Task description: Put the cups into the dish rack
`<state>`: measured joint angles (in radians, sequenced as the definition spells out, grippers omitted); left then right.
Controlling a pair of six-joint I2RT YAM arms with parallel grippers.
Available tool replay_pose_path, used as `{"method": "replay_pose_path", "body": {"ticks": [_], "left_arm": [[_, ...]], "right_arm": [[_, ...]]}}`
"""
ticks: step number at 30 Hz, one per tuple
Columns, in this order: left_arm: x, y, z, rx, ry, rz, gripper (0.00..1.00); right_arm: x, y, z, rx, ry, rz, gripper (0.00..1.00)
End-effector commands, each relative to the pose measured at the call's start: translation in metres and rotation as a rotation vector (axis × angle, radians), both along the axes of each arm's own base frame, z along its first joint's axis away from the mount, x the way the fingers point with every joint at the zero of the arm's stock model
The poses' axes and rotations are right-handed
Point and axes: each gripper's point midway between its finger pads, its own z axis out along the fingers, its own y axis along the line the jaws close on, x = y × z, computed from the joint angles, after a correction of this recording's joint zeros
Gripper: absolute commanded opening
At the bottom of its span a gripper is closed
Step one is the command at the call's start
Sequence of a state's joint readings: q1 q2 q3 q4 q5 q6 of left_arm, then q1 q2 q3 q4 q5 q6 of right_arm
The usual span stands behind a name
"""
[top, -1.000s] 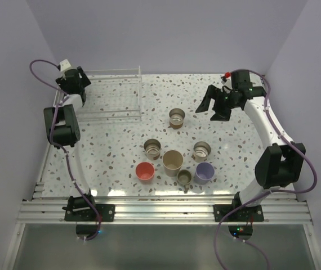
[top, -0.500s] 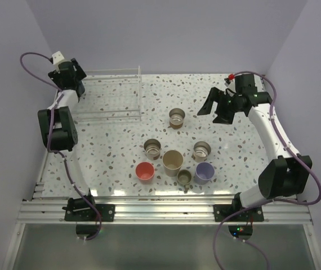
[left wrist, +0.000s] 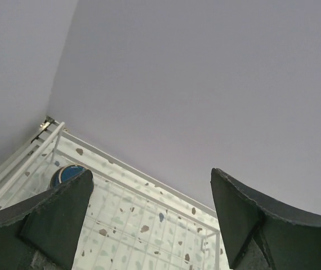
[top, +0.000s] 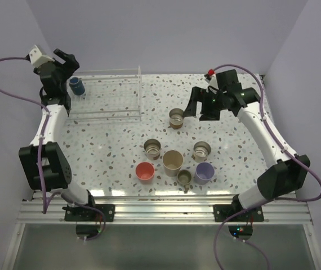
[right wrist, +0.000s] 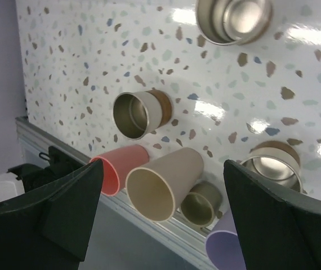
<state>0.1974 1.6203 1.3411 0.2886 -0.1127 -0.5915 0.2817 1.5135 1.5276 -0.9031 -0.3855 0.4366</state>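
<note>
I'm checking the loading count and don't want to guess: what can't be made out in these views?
Left wrist: dark blue cup mostly hidden by a finger of the left gripper; only part shows.
Right wrist: lavender cup cut off by the bottom edge and a finger of the right gripper; red cup partly behind the other.
Top external: dish rack wires too thin to tell how the dark blue cup sits.

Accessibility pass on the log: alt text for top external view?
A dark blue cup sits in the white wire dish rack, far left; seven other cups stand on the speckled table. The left fingers, open, hover by the rack; the right fingers, open, near the farthest metallic cup.
</note>
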Motion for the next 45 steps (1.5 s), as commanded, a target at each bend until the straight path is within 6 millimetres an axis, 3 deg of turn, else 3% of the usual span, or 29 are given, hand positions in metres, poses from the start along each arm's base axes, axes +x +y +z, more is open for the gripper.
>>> {"method": "replay_pose_path", "body": {"ticks": [1, 5, 7, 8, 10, 11, 12, 13, 14, 18, 19, 20, 23, 24, 31, 38, 43, 45], "left_arm": [[-0.019, -0.019, 0.018, -0.011, -0.047, -0.096, 0.88], [-0.044, -0.031, 0.016, 0.035, 0.015, -0.143, 0.89], [-0.060, -0.033, 0.018, 0.049, 0.021, -0.141, 0.91], [-0.066, -0.031, 0.009, 0.038, 0.060, -0.127, 0.91], [-0.077, -0.034, 0.004, 0.022, 0.080, -0.126, 0.91], [-0.081, -0.038, -0.009, 0.004, 0.099, -0.133, 0.91], [-0.086, -0.043, -0.006, 0.006, 0.084, -0.144, 0.91], [-0.088, -0.050, -0.010, 0.005, 0.085, -0.162, 0.91], [-0.091, -0.055, -0.023, -0.012, 0.095, -0.174, 0.91], [-0.099, -0.067, -0.039, -0.081, 0.094, -0.211, 0.89], [-0.099, -0.071, -0.041, -0.101, 0.099, -0.231, 0.88], [-0.099, -0.076, -0.045, -0.133, 0.103, -0.249, 0.88], [-0.091, -0.099, -0.055, -0.144, 0.152, -0.339, 0.93], [-0.088, -0.103, -0.065, -0.148, 0.186, -0.354, 0.93], [-0.094, -0.147, -0.070, -0.109, 0.235, -0.454, 0.93], [-0.101, -0.153, -0.077, -0.110, 0.256, -0.474, 0.93], [-0.103, -0.158, -0.085, -0.134, 0.268, -0.489, 0.90], [-0.105, -0.172, -0.086, -0.134, 0.273, -0.523, 0.89]], "right_arm": [[0.000, 0.022, 0.022, -0.035, -0.082, 0.084, 0.91], [0.011, 0.026, 0.023, -0.041, -0.089, 0.064, 0.91], [0.021, 0.024, 0.008, -0.088, -0.050, 0.055, 0.91], [0.029, 0.025, 0.011, -0.099, -0.062, 0.055, 0.91], [0.047, 0.023, -0.001, -0.149, -0.032, 0.032, 0.89], [0.052, 0.023, -0.005, -0.165, -0.023, 0.022, 0.89], [0.059, 0.022, -0.009, -0.181, -0.017, 0.008, 0.89], [0.066, 0.025, -0.026, -0.196, 0.021, 0.006, 0.89], [0.074, 0.028, -0.023, -0.189, 0.012, -0.002, 0.88], [0.099, 0.036, -0.048, -0.207, 0.060, -0.021, 0.86], [0.105, 0.038, -0.046, -0.203, 0.050, -0.024, 0.86], [0.111, 0.040, -0.064, -0.214, 0.086, -0.031, 0.85], [0.122, 0.042, -0.076, -0.229, 0.098, -0.040, 0.81], [0.126, 0.043, -0.090, -0.240, 0.124, -0.039, 0.80], [0.133, 0.032, -0.119, -0.331, 0.157, -0.068, 0.65], [0.134, 0.023, -0.121, -0.370, 0.151, -0.087, 0.55], [0.131, 0.026, -0.134, -0.361, 0.177, -0.093, 0.45], [0.129, 0.026, -0.136, -0.361, 0.180, -0.098, 0.40]]}}
